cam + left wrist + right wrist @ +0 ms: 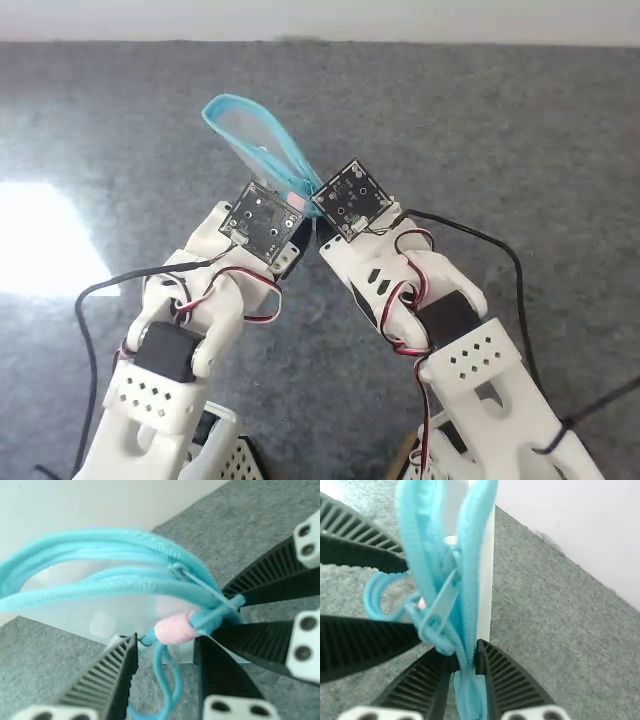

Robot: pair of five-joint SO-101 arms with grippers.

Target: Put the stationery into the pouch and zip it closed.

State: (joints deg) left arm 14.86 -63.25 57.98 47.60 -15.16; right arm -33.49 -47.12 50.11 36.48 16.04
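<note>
high view, pouch: clear pouch (255,140) with a light-blue zipper trim (225,100), held up off the grey table (520,130) right where the two arms meet

high view, arms: left arm (170,350) and right arm (450,320) come in like a V, wrists nearly touching at the pouch's near end

left wrist view, left gripper: left gripper (165,652) has its jaws apart, one on each side of the pouch's end, with a blue cord loop (159,662) dangling between them

left wrist view, pink piece: small pink piece (173,630) sits right at that end, honestly can't tell what it is

left wrist view, mouth: the two zipper sides bow apart, so the pouch gapes open

left wrist view, right gripper: right gripper (220,611) comes in from the side at the same end

right wrist view, right gripper: pinched tight on the zipper trim, zipper pull (442,600) just past its fingertips

right wrist view, left gripper: off to the side, jaws spread, cord loop between them
</note>
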